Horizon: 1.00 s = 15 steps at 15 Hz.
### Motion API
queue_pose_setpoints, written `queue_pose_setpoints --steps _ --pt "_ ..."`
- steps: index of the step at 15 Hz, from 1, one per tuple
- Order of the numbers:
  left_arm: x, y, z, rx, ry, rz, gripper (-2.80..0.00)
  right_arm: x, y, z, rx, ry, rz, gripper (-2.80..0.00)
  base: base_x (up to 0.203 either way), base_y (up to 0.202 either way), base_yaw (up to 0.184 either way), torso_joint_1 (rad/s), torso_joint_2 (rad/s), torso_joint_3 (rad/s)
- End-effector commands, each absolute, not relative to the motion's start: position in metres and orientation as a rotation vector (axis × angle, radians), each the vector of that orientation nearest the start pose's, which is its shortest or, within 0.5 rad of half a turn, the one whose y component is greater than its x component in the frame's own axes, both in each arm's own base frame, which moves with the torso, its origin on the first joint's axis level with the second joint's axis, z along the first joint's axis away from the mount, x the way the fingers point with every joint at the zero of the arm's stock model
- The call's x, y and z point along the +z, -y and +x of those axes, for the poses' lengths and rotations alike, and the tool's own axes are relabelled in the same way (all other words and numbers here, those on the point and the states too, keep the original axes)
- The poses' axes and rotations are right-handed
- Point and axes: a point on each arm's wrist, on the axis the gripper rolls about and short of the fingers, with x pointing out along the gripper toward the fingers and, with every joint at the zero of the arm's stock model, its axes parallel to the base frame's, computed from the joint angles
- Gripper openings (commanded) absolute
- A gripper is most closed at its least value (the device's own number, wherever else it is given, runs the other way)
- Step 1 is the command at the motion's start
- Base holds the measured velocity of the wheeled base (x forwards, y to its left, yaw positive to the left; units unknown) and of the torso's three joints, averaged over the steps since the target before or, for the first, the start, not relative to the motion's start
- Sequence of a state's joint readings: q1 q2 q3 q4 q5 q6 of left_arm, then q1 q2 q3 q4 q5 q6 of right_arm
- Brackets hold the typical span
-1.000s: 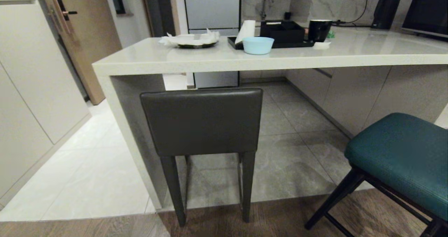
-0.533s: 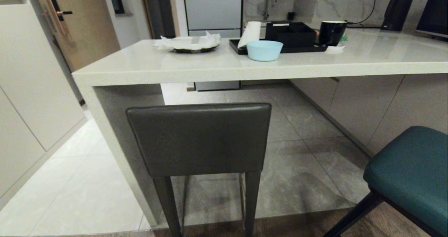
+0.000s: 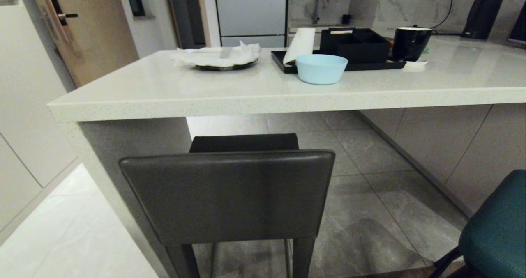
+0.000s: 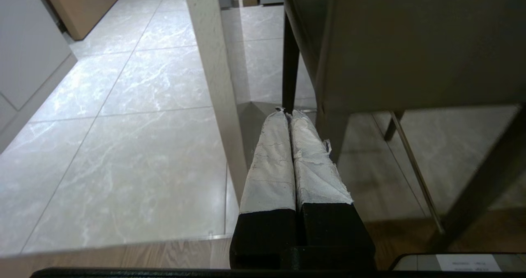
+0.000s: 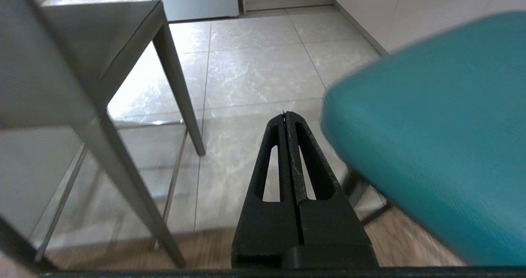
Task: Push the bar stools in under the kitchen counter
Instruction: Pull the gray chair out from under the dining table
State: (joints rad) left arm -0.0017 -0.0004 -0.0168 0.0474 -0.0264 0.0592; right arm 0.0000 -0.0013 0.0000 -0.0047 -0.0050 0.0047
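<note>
Facing the dark grey stool (image 3: 230,196), seat partly under the table (image 3: 263,95), teal stool (image 3: 497,228) still out at right. Left tool (image 4: 287,113) and right tool (image 5: 285,114) pressed together, empty, seemingly parked for a base-driven push.

left gripper (image 4: 287,114) hangs low with its taped fingers (image 4: 273,159) pressed together, holding nothing. dark grey stool (image 4: 411,48) looms just beside it, a pale support panel (image 4: 215,76) rising from the marble floor tiles (image 4: 123,118).
</note>
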Motion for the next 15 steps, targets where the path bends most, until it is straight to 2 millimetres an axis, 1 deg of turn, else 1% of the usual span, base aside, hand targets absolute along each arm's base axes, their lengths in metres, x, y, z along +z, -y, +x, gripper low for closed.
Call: queue_pose_setpoints --steps 1,3,5,11,12,13,14,15 --pt "0.0753 0.0005 -0.0242 -0.029 -0.030 0.059 -2.80 0.0760 0.0001 -0.0228 -0.005 0.005 0.005 -2.80 0.195 0.000 -0.001 0.002 0.00 0.002" --pt "0.0750 0.0004 -0.0240 -0.024 -0.030 0.056 -2.80 0.0760 0.0001 -0.0228 -0.005 0.005 0.005 -2.80 0.128 0.000 0.002 0.010 0.00 0.001" --pt "0.0754 0.0004 -0.0241 -0.022 -0.029 0.020 -2.80 0.0760 0.0001 -0.0228 -0.005 0.005 0.005 -2.80 0.000 0.000 0.000 0.000 0.00 0.000" --pt "0.0754 0.0003 -0.0241 -0.017 -0.028 0.018 -2.80 0.0760 0.0001 -0.0228 -0.005 0.005 0.005 -2.80 0.000 0.000 0.000 0.000 0.00 0.000" --pt "0.0755 0.0003 -0.0241 -0.016 -0.028 0.018 0.00 0.0760 0.0001 -0.0228 -0.005 0.005 0.005 -2.80 0.000 0.000 0.000 0.000 0.00 0.000" --pt "0.0752 0.0003 -0.0240 -0.016 -0.029 0.020 0.00 0.0760 0.0001 -0.0228 -0.005 0.005 0.003 -1.59 0.000 0.000 0.000 0.000 0.00 0.000" --pt "0.0753 0.0003 -0.0240 -0.017 -0.027 0.020 0.00 0.0760 0.0001 -0.0228 -0.003 0.005 0.003 0.00 0.000 0.000 0.000 0.000 0.00 0.000" --pt "0.0753 0.0003 -0.0240 -0.016 -0.027 0.020 0.00 0.0760 0.0001 -0.0228 -0.005 0.005 0.005 0.00 0.000 0.000 0.000 0.000 0.00 0.000"
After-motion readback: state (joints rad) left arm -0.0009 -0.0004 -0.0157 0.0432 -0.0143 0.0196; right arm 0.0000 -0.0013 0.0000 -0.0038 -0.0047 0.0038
